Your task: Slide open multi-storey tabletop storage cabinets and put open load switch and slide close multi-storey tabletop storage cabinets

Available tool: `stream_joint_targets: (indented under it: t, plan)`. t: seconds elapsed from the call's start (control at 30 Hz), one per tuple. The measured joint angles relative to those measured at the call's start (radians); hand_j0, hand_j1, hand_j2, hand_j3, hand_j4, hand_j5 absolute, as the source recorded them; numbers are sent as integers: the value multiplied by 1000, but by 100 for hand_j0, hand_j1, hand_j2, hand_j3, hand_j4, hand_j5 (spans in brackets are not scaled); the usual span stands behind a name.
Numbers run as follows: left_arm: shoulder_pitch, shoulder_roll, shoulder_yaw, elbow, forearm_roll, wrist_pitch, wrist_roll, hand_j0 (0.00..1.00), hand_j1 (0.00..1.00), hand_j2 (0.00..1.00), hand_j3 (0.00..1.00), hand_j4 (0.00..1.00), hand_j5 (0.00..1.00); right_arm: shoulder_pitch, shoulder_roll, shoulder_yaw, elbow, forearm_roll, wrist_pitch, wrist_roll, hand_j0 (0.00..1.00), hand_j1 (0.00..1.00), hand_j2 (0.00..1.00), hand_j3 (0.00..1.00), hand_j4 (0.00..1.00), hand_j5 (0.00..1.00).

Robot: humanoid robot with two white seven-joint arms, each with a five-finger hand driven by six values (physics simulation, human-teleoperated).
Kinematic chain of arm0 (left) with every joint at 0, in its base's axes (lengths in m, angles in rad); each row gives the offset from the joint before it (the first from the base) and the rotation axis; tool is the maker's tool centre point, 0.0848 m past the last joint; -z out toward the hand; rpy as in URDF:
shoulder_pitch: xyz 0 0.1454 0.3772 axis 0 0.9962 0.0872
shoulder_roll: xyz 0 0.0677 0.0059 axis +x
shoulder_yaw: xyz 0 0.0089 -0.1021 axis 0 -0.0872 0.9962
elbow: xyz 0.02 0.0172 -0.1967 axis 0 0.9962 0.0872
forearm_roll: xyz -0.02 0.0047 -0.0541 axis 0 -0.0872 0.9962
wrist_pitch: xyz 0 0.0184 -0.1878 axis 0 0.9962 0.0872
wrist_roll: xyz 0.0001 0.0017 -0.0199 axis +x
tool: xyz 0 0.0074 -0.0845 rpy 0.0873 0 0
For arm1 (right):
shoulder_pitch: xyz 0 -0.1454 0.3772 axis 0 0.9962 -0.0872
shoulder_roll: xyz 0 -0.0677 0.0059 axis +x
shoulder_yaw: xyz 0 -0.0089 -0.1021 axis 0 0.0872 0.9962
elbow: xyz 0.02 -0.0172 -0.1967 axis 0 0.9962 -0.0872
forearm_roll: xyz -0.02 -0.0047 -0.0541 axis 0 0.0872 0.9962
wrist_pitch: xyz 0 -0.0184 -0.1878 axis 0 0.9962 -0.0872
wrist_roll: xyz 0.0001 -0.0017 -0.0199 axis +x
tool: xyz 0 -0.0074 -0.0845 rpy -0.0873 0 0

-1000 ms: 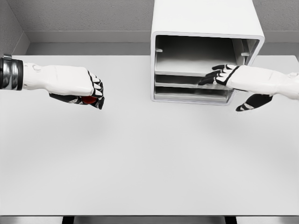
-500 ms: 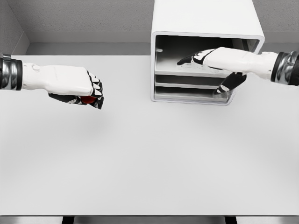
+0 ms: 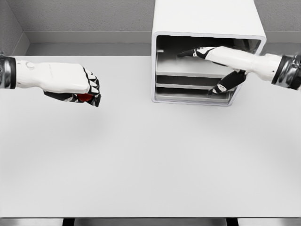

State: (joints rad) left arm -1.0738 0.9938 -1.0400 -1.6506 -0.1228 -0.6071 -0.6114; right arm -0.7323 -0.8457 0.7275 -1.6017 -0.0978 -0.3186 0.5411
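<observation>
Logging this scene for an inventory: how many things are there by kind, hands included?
Hands: 2, left and right
Cabinet: 1
Red thing gripped in the left hand: 1
Table: 1
Total: 5

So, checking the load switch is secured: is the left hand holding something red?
Yes, the left hand is curled around a red object above the table.
</observation>
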Motion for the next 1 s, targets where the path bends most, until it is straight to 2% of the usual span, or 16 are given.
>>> stream_joint_targets:
  t: [0.03,0.1,0.3,0.47,0.67,0.73,0.87,0.93,1.0]
  plan:
    - [0,-4,-4,3,0,-2,0,54,54,54,54,54,54,31,0,-15,-21,51,14,21,100,100,100,100,100,100]
    - [0,-10,-10,6,0,-4,0,54,54,54,54,54,54,31,-3,-41,-48,103,35,45,100,100,100,100,100,100]
    - [0,-15,-14,9,-1,-6,1,54,54,54,54,54,54,50,-18,-73,-85,149,40,67,100,100,100,100,100,100]
    - [0,-13,-15,9,-1,-6,1,54,54,54,54,54,54,83,-72,-81,-139,154,-10,70,100,100,100,100,100,100]
    - [0,-10,-15,9,-1,-7,0,54,54,54,54,54,54,105,-117,-98,-153,150,-87,70,100,100,100,100,100,100]
    - [0,-9,-15,9,-1,-6,0,54,54,54,54,54,54,93,-116,-119,-153,146,-82,70,100,100,100,100,100,100]
    - [0,-8,-15,9,-1,-7,0,54,54,54,54,54,54,5,-69,-109,-140,140,5,70,100,100,100,100,100,100]
    - [0,-9,-15,9,-1,-6,1,54,54,54,54,54,54,-42,-31,-72,-108,139,37,70,100,100,100,100,100,100]
    - [0,-9,-15,9,-1,-7,0,54,54,54,54,54,54,-58,3,-49,-56,142,52,70,100,100,100,100,100,100]
